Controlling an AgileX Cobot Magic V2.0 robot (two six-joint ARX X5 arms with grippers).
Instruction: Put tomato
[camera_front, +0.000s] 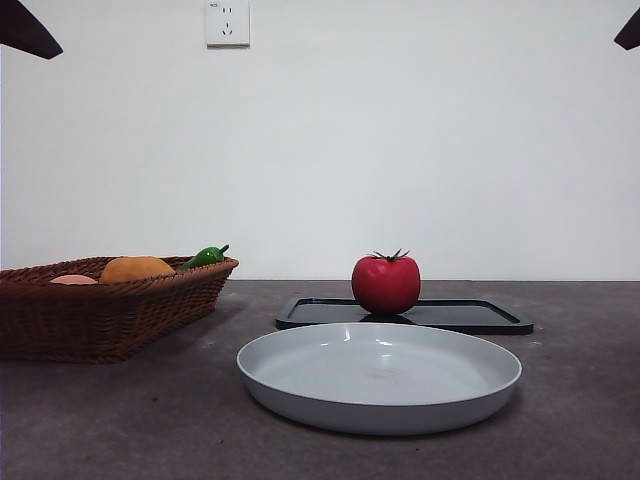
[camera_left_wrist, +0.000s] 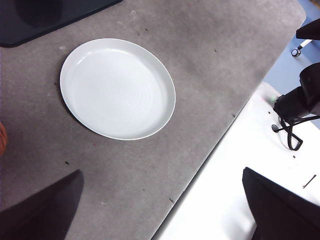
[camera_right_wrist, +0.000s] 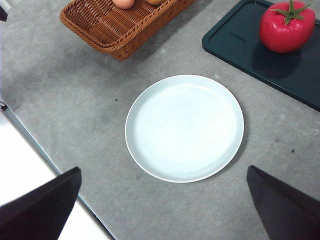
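Observation:
The red tomato (camera_front: 386, 284) with a green stem stands on a black tray (camera_front: 470, 316) behind a white plate (camera_front: 300, 392). The plate holds nothing. In the right wrist view the tomato (camera_right_wrist: 286, 27) sits on the tray (camera_right_wrist: 240, 45) beyond the plate (camera_right_wrist: 184, 127). My right gripper (camera_right_wrist: 162, 195) is open and high above the plate's near side. My left gripper (camera_left_wrist: 160, 200) is open, high over the table's edge beside the plate (camera_left_wrist: 117, 87); the tomato is out of its view. Both arms show only as black tips at the front view's top corners.
A brown wicker basket (camera_front: 100, 310) stands at the left with an orange fruit (camera_front: 137, 268), a green pepper (camera_front: 205, 256) and a pale pink round thing (camera_front: 73, 279). It also shows in the right wrist view (camera_right_wrist: 115, 25). A wall socket (camera_front: 227, 22) is on the wall behind.

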